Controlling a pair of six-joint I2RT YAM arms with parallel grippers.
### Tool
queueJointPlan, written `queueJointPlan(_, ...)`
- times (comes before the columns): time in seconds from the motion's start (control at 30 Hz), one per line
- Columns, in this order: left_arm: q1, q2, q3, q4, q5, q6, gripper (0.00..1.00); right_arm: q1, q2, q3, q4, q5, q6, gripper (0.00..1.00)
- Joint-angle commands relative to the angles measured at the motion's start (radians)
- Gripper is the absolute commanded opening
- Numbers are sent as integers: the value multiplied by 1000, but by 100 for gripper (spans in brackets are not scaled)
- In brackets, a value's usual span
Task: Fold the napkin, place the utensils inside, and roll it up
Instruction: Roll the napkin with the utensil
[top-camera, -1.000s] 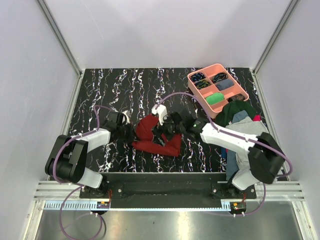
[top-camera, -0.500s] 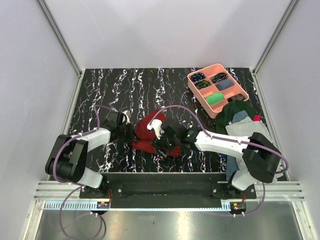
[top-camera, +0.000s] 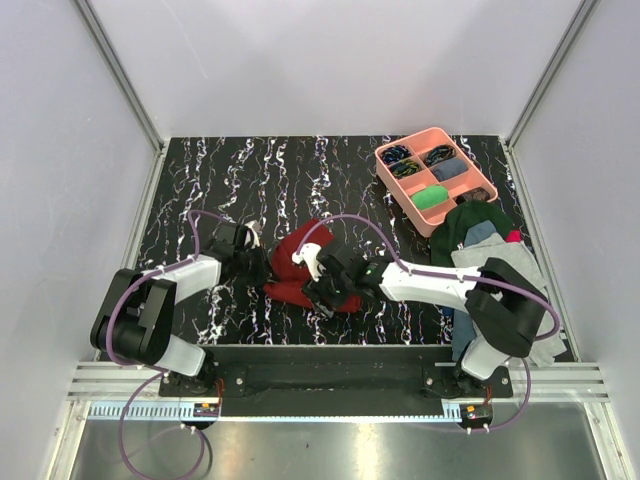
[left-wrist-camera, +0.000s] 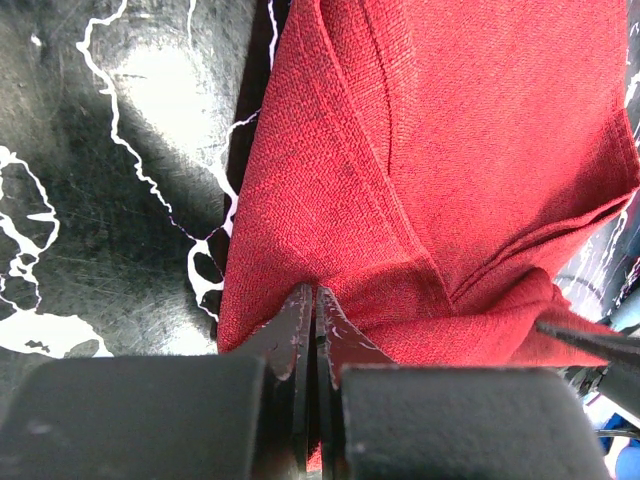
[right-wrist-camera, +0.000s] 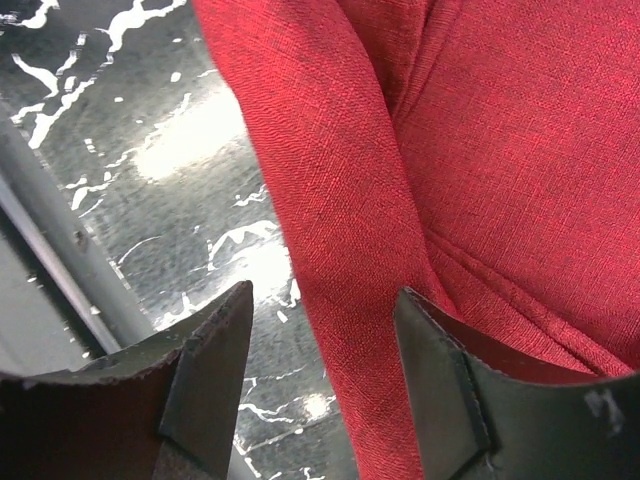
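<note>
Napkin: soft, light, limp cloth. Left gripper is clamped on the hem. Right gripper stands apart astride a fold, apparently not touching it; pinch the fold there.

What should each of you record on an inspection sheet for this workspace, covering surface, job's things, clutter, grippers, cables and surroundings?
Surface: black marbled table, white veins.
Job's things: maroon napkin crumpled near the front middle; utensils: nothing seen.
Clutter: pink tray holding small items, far right; clothes pile beside it, nearer the right arm.
Grippers: left gripper shut on the napkin's edge; right gripper open, jaws straddling a napkin fold.
Cables: purple cable looped over each arm.
Surroundings: white walls, metal frame rails.
</note>
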Motion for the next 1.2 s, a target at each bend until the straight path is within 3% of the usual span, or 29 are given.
queueJointPlan(0.0, -3, 17, 31, -29, 4, 29, 0, 0, 34, 5, 35, 52, -14, 68)
queueJointPlan(0.23, -3, 29, 43, -35, 12, 40, 0, 0, 68, 1, 47, 77, -33, 71)
queueJointPlan(0.43, -3, 52, 61, -63, 1, 45, 0, 18, -5, 44, 29, 33, -75, 75)
queueJointPlan(0.63, -3, 74, 71, -69, 8, 39, 0, 69, -28, 78, 44, 95, -160, 79)
queueJointPlan(1.17, -1, 71, 81, -77, 17, 43, 0, 101, 176, 129, 95, 152, -293, 82)
